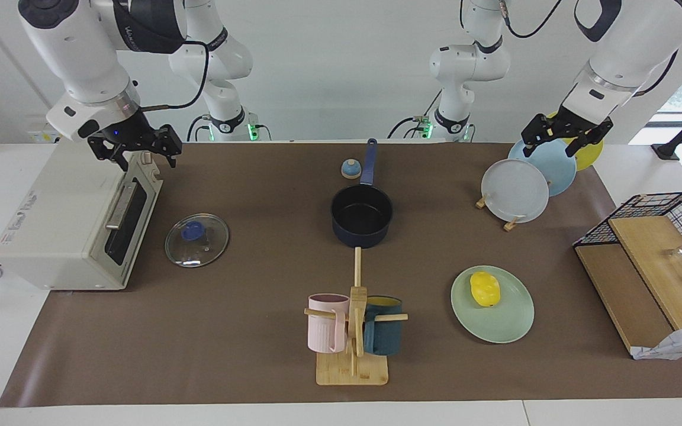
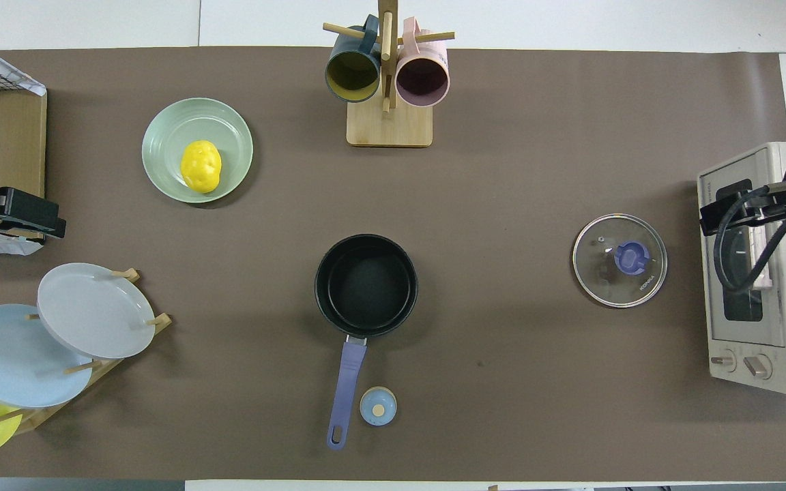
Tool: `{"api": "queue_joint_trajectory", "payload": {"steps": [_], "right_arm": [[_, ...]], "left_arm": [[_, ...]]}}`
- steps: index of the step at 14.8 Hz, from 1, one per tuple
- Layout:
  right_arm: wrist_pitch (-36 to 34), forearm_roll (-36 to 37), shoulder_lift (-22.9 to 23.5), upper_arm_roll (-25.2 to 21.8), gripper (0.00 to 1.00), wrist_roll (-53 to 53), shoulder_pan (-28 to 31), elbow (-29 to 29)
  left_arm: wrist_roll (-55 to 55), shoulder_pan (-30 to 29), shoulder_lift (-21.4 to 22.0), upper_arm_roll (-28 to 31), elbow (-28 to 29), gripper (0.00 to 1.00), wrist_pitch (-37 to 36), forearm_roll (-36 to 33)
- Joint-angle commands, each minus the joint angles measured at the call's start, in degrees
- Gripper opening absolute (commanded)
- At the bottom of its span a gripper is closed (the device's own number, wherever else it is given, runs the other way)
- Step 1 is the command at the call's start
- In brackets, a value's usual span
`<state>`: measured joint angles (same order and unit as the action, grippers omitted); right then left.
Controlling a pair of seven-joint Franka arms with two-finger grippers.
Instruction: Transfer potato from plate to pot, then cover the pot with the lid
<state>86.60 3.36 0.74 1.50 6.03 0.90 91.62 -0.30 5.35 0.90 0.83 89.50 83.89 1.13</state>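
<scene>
Waiting: both arms idle | left gripper [image 1: 566, 135] near rack, right gripper [image 1: 135, 149] over oven, fingers apart, empty | potato [image 1: 485, 289] on plate [image 1: 512, 328], 4 o'clock of pot [image 1: 362, 216] | lid [image 1: 196, 239] at 9 | risk: lumpy potato slipping from pinch.

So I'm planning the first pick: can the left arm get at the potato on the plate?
Probably yes: the potato lies uncovered on the plate at that arm's end, nothing over it; the left pincer hangs near the plate rack.

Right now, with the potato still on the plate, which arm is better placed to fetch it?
Left, probably. The left gripper is up near the rack of plates, at the same end of the table as the potato on the plate. The right gripper hangs over the toaster oven, beside the lid.
</scene>
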Motion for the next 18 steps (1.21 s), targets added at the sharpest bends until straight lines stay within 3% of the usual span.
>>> {"api": "queue_joint_trajectory", "payload": {"steps": [1, 8, 12, 16, 18], "right_arm": [[0.9, -0.7, -0.7, 0.7, 1.00, -0.7, 0.9, 0.7], [1.0, -0.8, -0.7, 0.7, 1.00, -0.7, 0.9, 0.7], [5.0, -2.8, -0.9, 0.8, 1.00, -0.8, 0.8, 2.2], [18.5, -4.8, -0.8, 0.9, 1.00, -0.8, -1.2, 12.8], [25.2, -4.8, 0.5, 0.9, 1.00, -0.6, -2.1, 17.6]], "left_arm": [[1.0, -0.7, 0.4, -0.5, -0.2, 1.00, 0.4, 0.4], [0.8, -0.7, 0.4, -0.3, 0.2, 1.00, 1.9, 0.5], [0.2, -0.3, 0.2, -0.6, 0.1, 1.00, 3.6, 0.6], [0.1, -0.5, -1.9, -0.6, -1.2, 1.00, 4.6, 2.6], [0.0, 0.0, -7.0, -0.6, -4.3, 1.00, 5.5, 3.3]]}}
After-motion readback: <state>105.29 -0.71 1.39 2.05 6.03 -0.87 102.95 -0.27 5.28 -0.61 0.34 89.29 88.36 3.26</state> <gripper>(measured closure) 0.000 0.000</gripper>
